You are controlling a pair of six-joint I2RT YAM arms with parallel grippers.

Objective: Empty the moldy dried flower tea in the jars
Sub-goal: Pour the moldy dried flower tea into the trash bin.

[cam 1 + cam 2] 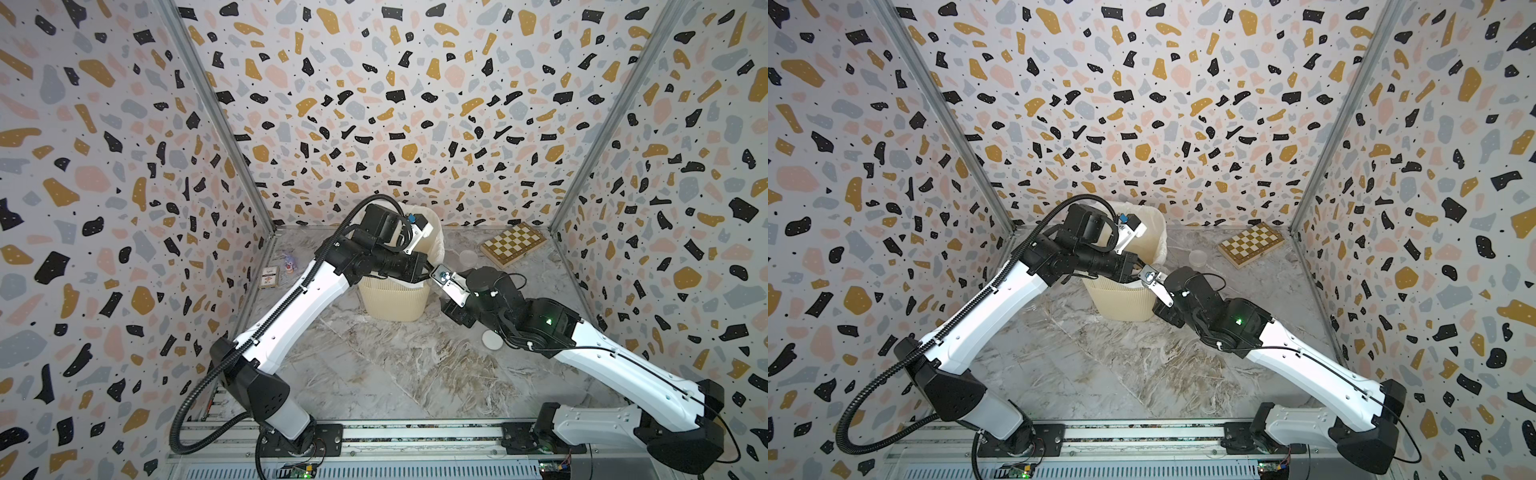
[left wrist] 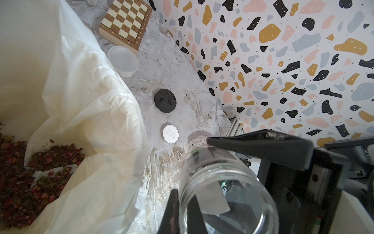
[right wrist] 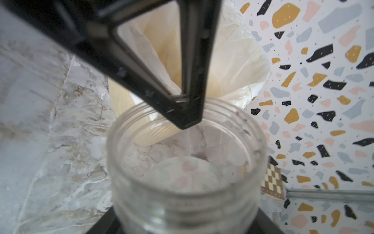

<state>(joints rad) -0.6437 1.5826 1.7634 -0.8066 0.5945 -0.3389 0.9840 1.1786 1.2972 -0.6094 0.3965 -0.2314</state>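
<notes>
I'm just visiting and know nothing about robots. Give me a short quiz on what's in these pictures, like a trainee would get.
1. True or false: the dried flower tea lies inside the white bag.
2. The left gripper holds: A) a clear labelled jar; B) a chessboard; C) a cup.
3. Fill in: nearest the white lid lies the ___ lid.
Key: 1 true; 2 A; 3 black lid.

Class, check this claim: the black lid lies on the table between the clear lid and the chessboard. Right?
No: the black lid lies on the table between the clear lid and the white lid, not the chessboard; the left wrist view shows it.
</notes>
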